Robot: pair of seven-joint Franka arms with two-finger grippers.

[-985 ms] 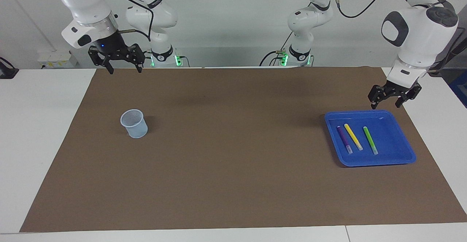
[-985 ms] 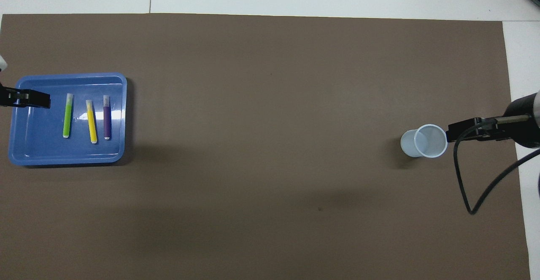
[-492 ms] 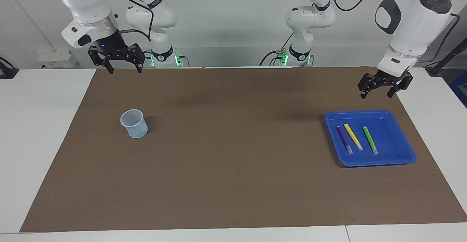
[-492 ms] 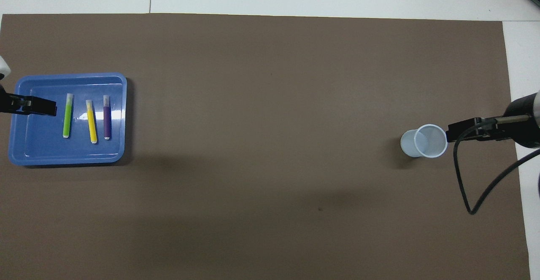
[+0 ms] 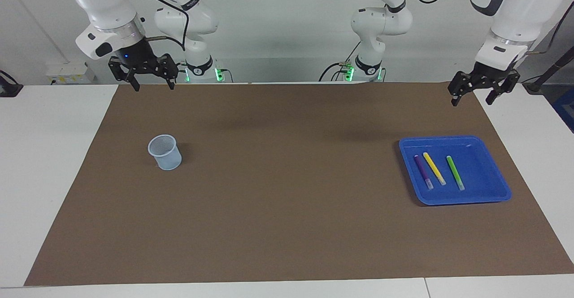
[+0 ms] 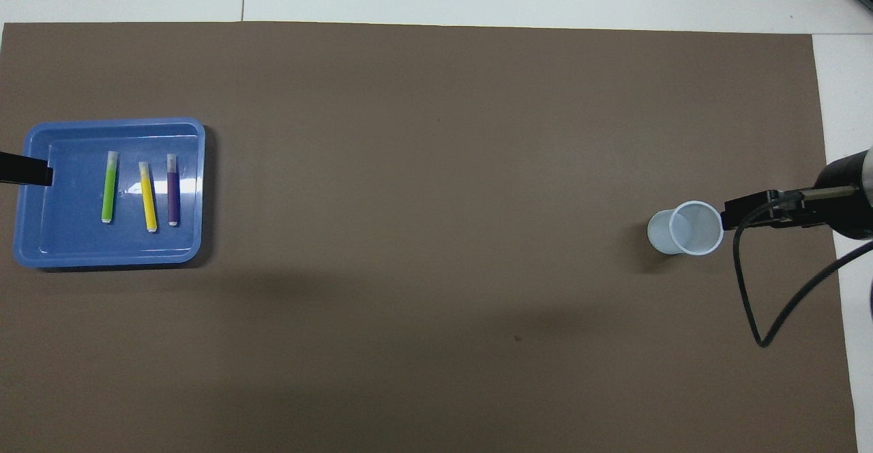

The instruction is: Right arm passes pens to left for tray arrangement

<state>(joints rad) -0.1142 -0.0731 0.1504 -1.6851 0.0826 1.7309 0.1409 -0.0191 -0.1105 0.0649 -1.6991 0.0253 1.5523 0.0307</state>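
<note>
- The blue tray (image 5: 482, 197) sits on the brown mat (image 5: 287, 199) at the left arm's end of the bench (image 5: 49, 154).
- Three pens lie flat inside the tray, side by side and nearly parallel, none touching another: the purple pen (image 5: 423, 171), the yellow pen (image 5: 434, 168) in the middle, and the green pen (image 5: 455, 173) toward the tray's outer edge.
- Each pen has its whitish end pointing away from the robots.
- The left pincer (image 5: 483, 92) hangs in the air with its fingers spread apart and nothing between them, high above the tray.
- The right pincer (image 5: 152, 79) hangs high over the mat at the right arm's end of the bench, fingers spread, holding nothing; a black cable (image 6: 764, 289) loops from its wrist.
- A small translucent cup (image 5: 165, 152) stands upright on the mat at the right arm's end, well apart from the tray; in the overhead view it looks empty.
</note>
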